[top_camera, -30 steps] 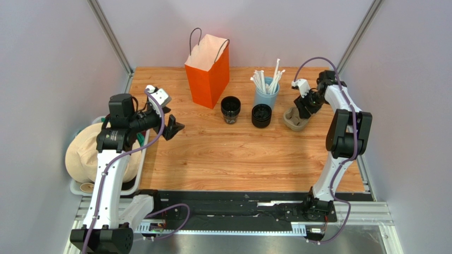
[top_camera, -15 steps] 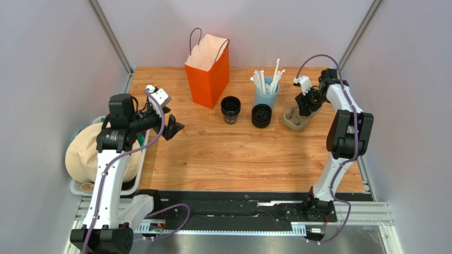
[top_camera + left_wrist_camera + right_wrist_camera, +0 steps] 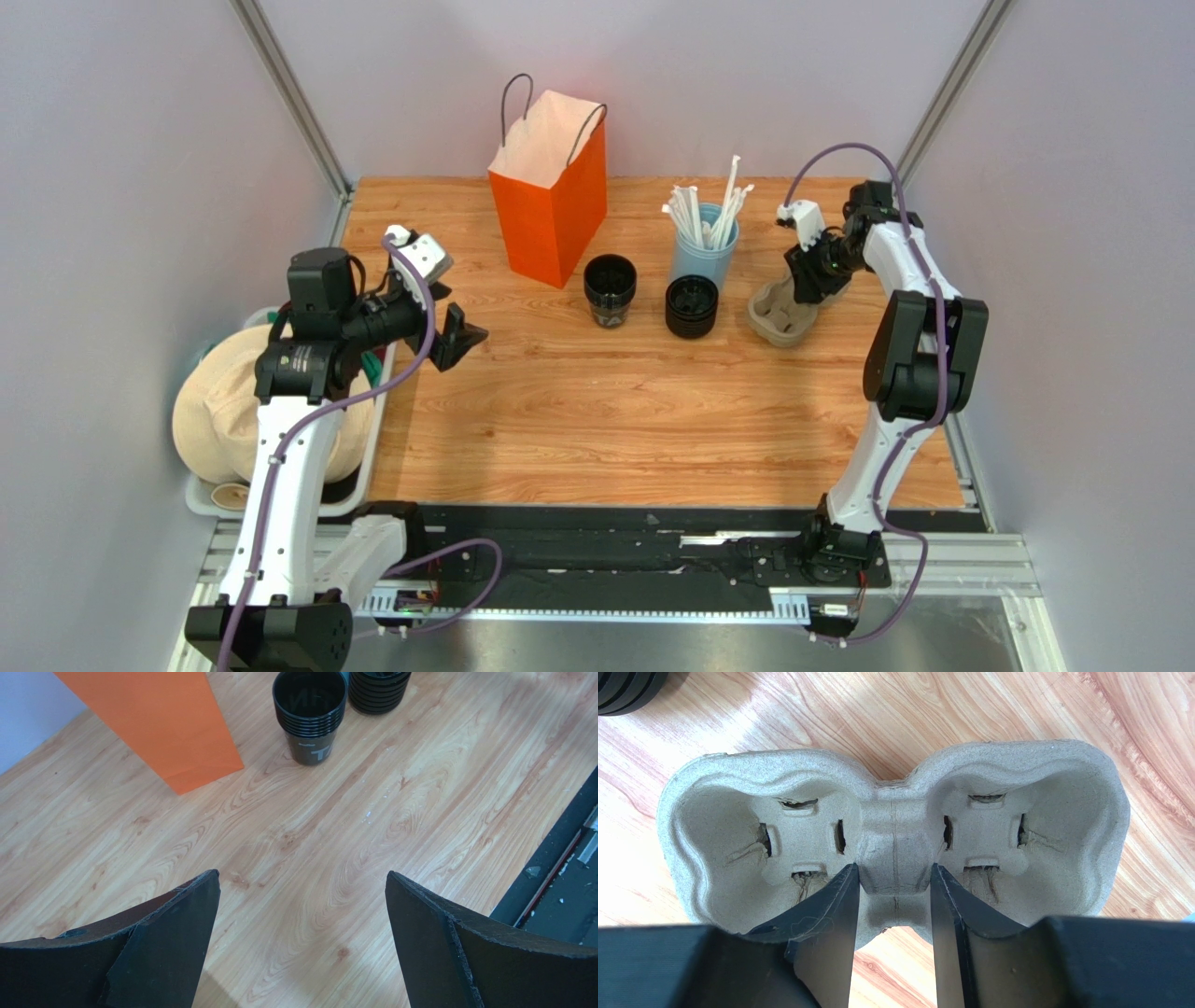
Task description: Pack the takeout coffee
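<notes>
One nested stack of dark round takeout coffee cups (image 3: pixel 610 290) stands near the table's far edge, beside one orange paper bag (image 3: pixel 550 189). The right gripper (image 3: pixel 894 871) clasps the bridge of one grey-brown two-well cardboard tray (image 3: pixel 773 759); the left gripper (image 3: pixel 300 882) gapes, empty.

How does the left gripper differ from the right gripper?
The left gripper stands wide open over the table, holding nothing; the right gripper stands narrow, fingers flanking the cardboard tray's middle ridge. The left sits by the left edge, the right far right. Both have black fingers.

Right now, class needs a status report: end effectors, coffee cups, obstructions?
Left end effector open over table. Right end effector pinching tray centre rib. Cups untouched beside bag. Straws stand near tray.
</notes>
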You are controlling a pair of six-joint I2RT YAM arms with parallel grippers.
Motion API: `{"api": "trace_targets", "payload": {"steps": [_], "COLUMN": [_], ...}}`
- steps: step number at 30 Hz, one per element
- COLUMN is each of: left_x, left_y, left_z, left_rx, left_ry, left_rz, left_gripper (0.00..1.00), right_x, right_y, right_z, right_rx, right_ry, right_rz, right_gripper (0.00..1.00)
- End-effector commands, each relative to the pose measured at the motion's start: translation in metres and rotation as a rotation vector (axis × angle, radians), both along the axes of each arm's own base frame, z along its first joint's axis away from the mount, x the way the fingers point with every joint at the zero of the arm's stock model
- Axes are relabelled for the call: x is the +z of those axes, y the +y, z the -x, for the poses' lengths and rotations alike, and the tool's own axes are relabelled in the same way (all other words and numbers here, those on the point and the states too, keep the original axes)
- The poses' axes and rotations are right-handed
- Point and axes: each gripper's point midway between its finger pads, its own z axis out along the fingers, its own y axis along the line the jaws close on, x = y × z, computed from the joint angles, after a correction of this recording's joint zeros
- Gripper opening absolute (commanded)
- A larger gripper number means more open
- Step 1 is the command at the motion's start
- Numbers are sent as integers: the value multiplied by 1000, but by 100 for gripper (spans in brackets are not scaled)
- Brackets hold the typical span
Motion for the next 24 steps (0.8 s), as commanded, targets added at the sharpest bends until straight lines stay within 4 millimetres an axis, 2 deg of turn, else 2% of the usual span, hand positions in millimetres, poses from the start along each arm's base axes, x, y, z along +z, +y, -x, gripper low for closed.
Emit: {"api": "trace_targets", "payload": {"steps": [1,6,12,17,24], "left_x": [6,6,7,8,9], "left_y": [-2,-2,-2,-2,-3], "left_z": [-1,-1,0,0,2], "left_rx": [-20,-21,-23,-23,-27], "left_ry": [-37,-36,-42,-44,-49], "left_rz": [-4,-3,-3,-4,-1], "left_gripper": [97,97,97,97,97], "right_x": [52,74,90,79,47], "right_y": [-1,1,1,3,0], "right_z": [-16,-17,-15,-15,-11], "right_rx": [-3,-1,-2,-8,-18], "right_ry": [-143,-188,-212,-182,-107], "right_rz": [-1,-4,-3,-17,-8], "right_gripper": [31,31,31,34,37]}}
